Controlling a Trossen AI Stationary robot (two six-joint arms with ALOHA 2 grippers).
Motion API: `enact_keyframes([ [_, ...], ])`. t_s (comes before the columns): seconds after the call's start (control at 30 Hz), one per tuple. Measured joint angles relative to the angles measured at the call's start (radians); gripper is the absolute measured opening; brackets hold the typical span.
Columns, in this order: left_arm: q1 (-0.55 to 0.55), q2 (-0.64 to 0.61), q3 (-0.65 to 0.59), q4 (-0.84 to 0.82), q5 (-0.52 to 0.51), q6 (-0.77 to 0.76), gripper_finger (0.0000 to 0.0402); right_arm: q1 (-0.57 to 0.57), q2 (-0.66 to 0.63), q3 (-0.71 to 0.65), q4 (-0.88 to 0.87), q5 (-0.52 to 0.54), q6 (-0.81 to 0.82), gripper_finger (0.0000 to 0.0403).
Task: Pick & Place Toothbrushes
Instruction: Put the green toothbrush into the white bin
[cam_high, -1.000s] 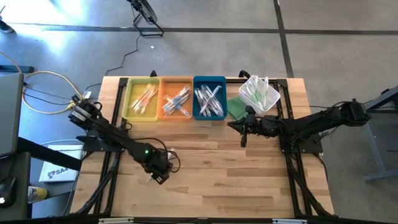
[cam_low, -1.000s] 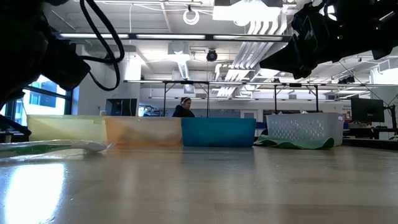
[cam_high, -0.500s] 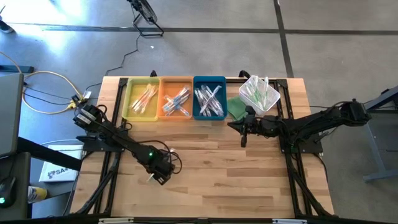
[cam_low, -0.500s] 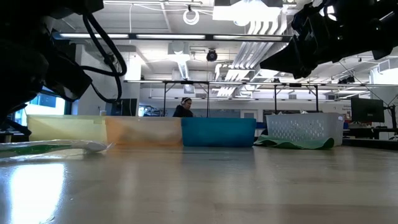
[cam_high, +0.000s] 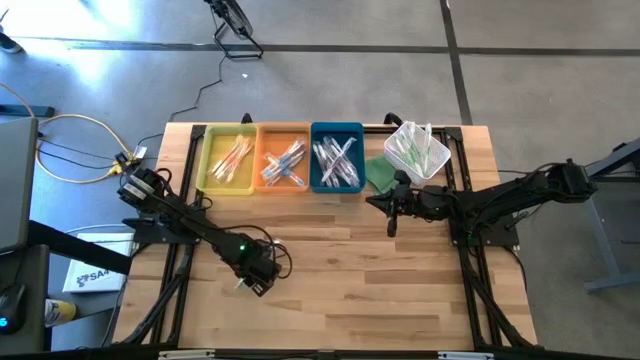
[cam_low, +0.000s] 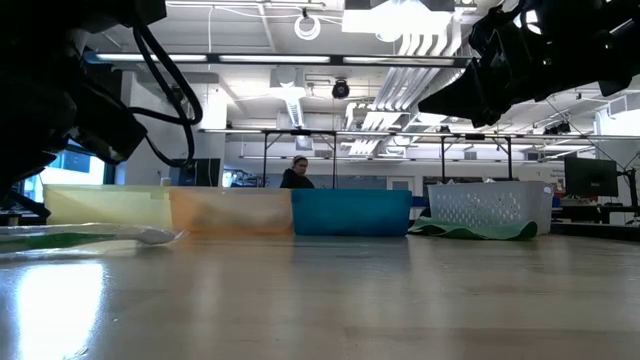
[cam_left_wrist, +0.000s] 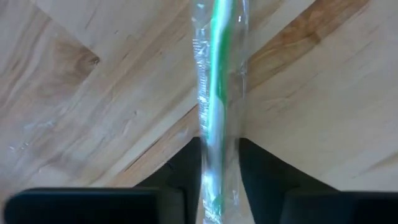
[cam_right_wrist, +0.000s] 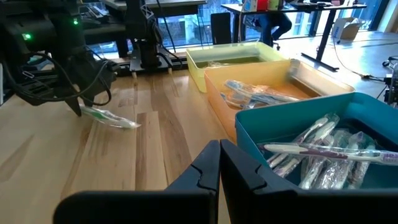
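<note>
Left pincer (cam_high: 243, 285) is low over the desk (cam_high: 380, 290), near the front left part of it. Its two dark fingers (cam_left_wrist: 264, 186) sit on each side of a green toothbrush (cam_left_wrist: 214, 106) in a clear wrapper. The fingers are close beside the wrapper, but I cannot tell if they are squeezing it yet. The toothbrush lies flat on the wood and sticks out past the fingertips.

Right pincer (cam_high: 391, 222) hangs above the desk in front of the trays, and its fingers (cam_right_wrist: 211, 171) are pressed together with nothing in them.

At the back of the desk three trays stand side by side, touching. A yellow tray (cam_high: 207, 160) is on the left, an orange tray (cam_high: 262, 135) is in the middle, and a blue tray (cam_high: 318, 135) is on the right. Each one has more wrapped toothbrushes (cam_high: 338, 163) lying in it. Just right of the blue tray there is a white mesh basket (cam_high: 437, 161) with some green and white brushes inside. It sits partly on a green cloth (cam_high: 378, 174).

From table height, a person (cam_low: 297, 174) can be seen far back in the room behind the trays.
</note>
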Motion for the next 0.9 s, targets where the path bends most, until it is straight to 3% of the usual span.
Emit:
enact_keyframes([
  [0.33,0.000,0.001,0.000,-0.004,0.017,0.015,0.0016,0.000,0.000,0.000,-0.001,0.000,0.000,0.0004],
  [0.57,0.000,0.000,0.000,0.007,0.024,0.045,0.0019,0.000,0.000,0.000,-0.004,0.000,0.000,0.0004],
  [0.9,0.041,-0.008,0.000,0.009,0.083,0.208,0.0013,0.000,0.000,0.000,-0.004,-0.004,0.000,0.0004],
])
